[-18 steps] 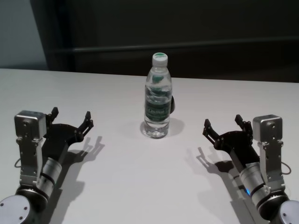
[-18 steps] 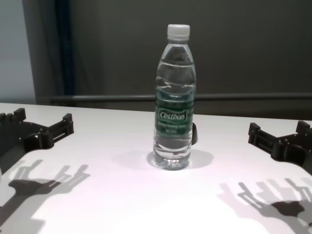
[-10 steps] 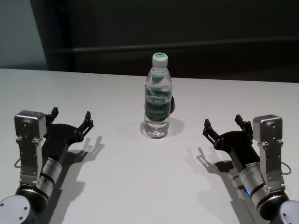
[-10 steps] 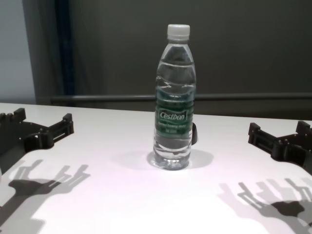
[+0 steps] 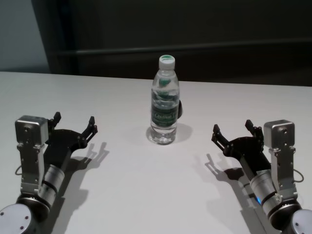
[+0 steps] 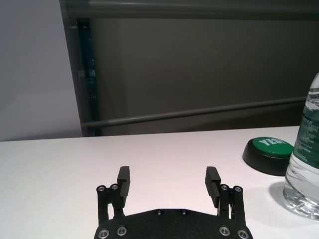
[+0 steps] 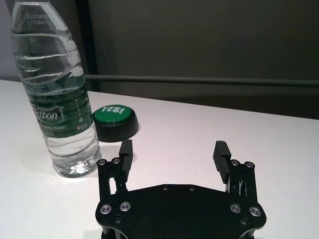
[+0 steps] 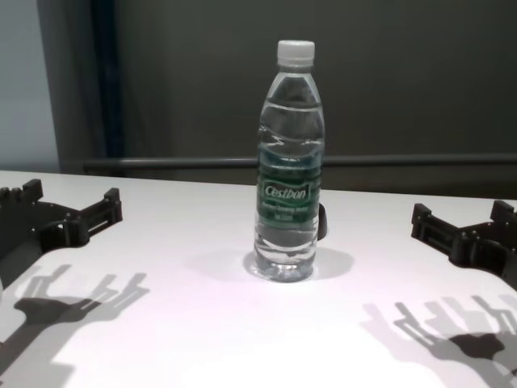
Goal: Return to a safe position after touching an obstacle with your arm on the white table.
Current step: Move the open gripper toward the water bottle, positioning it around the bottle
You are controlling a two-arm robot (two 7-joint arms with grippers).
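Judging progress: both arms look parked, task seems essentially done
Bottle: upright mid-desk, between the arms, touching neither
Left pincer: spread, empty, low over desk, well clear of bottle
Right pincer: spread, empty, same on its side
Green button: just behind bottle
Left to do: nothing evident

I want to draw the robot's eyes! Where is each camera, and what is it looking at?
Head: up high, looking down at the water bottle on the white table; both arms show, left gripper and right gripper open.
Chest: low down, facing the bottle side-on; both grippers at the edges.
Left wrist: behind its own fingers, bottle and green button to one side.
Right wrist: behind its own fingers, same two things.
Every view shares the bottle.
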